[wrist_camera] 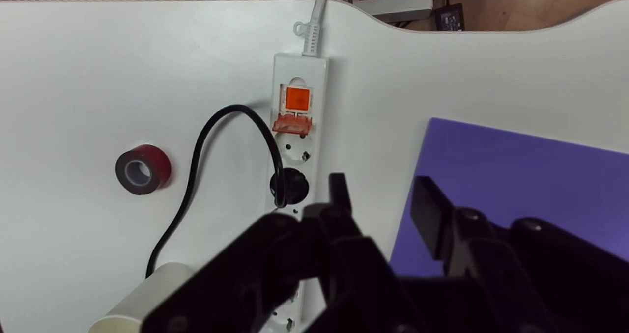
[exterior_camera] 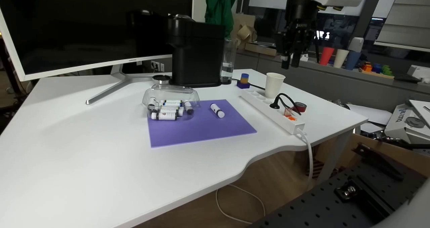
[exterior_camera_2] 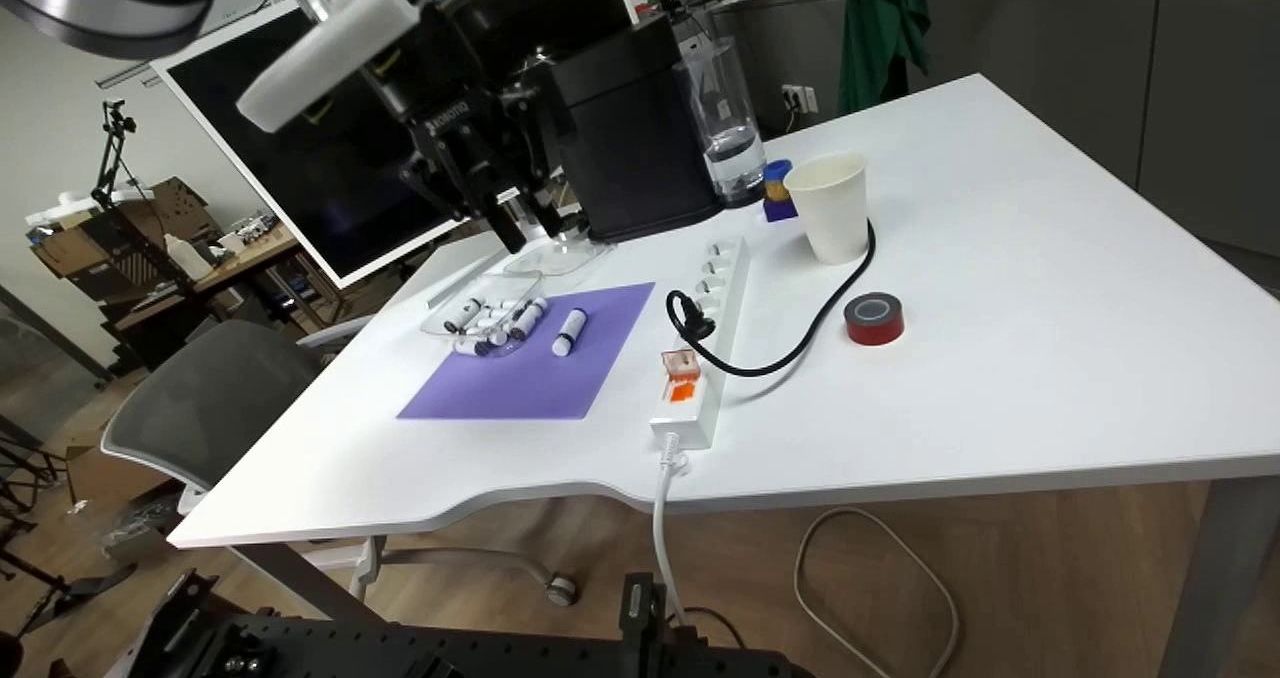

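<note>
My black gripper (wrist_camera: 383,200) is open, its fingers parted by a moderate gap with nothing between them. It hangs high above the table, as the gripper (exterior_camera: 291,61) in an exterior view shows. Beneath it in the wrist view lie the white power strip (wrist_camera: 300,70), with a black plug (wrist_camera: 297,186) in it, and the edge of a purple mat (wrist_camera: 516,176). On the mat lies one loose white bottle (exterior_camera_2: 570,332) with a dark end. Beside that bottle, a clear plastic container (exterior_camera: 173,92) holds several similar bottles (exterior_camera: 164,116). The mat's bottles are outside the wrist view.
A white paper cup (exterior_camera_2: 830,208) and a red tape roll (exterior_camera_2: 874,320) stand near the power strip. Behind are a black coffee machine (exterior_camera: 198,53), stacked small blocks (exterior_camera: 244,81) and a large monitor (exterior_camera: 84,26). A black cord (wrist_camera: 194,166) loops over the table.
</note>
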You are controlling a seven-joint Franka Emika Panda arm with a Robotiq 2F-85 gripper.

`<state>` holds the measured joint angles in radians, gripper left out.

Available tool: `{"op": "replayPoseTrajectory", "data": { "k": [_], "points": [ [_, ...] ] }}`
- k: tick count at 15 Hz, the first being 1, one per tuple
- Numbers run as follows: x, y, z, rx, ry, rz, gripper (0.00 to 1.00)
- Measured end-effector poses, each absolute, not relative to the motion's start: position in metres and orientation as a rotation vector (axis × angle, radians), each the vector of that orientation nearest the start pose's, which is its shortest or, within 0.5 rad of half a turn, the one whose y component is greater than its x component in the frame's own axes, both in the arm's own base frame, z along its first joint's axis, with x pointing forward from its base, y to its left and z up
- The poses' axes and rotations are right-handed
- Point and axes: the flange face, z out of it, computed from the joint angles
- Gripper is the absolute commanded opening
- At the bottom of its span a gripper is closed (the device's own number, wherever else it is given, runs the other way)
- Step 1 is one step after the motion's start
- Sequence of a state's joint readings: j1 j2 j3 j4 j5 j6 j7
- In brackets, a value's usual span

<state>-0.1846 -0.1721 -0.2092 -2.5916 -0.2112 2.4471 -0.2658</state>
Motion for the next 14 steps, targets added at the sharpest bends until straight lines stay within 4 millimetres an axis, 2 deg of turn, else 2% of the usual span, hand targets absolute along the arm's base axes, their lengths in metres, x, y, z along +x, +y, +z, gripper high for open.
{"op": "replayPoseTrajectory", "data": {
  "k": [1, 2, 8, 11, 14],
  "points": [
    [0.402, -0.17, 0.307, -3.242, -0.077, 0.032, 0.03],
    [0.402, -0.174, 0.296, -3.239, -0.094, 0.054, 0.01],
    [0.401, -0.2, 0.245, -3.222, -0.086, 0.2, 0.01],
    [0.403, -0.214, 0.233, -3.219, -0.053, 0.237, 0.0],
    [0.405, -0.214, 0.231, -3.22, -0.057, 0.239, 0.0]
  ]
}}
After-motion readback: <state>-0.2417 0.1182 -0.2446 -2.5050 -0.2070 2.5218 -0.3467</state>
